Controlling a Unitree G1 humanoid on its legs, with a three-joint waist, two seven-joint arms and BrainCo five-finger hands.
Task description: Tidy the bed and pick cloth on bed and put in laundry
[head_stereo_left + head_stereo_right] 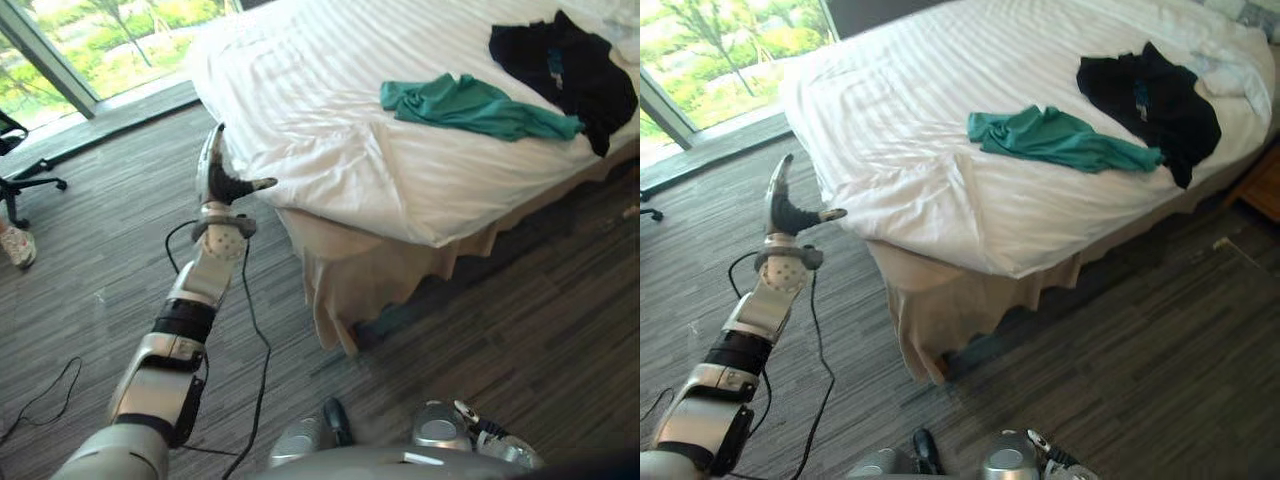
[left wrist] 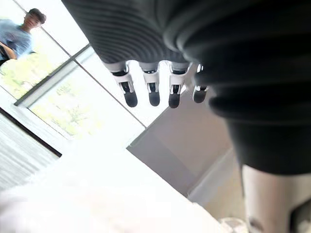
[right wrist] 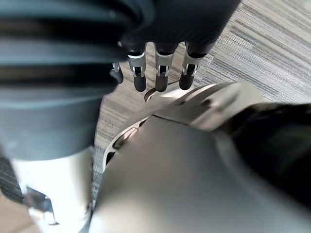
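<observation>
Green cloth point(image 1: 470, 105) lies crumpled on the bed point(image 1: 320, 160) near its edge, one end seemingly touching a black cloth point(image 1: 572, 70) also on the bed. Left hand point(image 1: 220, 172) is raised just beside the bed's corner, fingers straight and together, thumb jutting bedward. Right hand point(image 3: 163, 73) hangs away from the bed, fingers relaxed, empty.

Both eye views looked down from the robot's head at the near corner of the white-sheeted bed point(image 1: 400, 190) and the grey striped floor point(image 1: 90, 290), sharing the crumpled teal cloth point(image 1: 470, 105) and black garment point(image 1: 1150, 100). The left wrist view looked upward from very close past the left hand point(image 2: 153, 94) toward a tall glass window point(image 2: 73, 107); the right wrist view looked down past the right hand point(image 3: 161, 77) at that floor
</observation>
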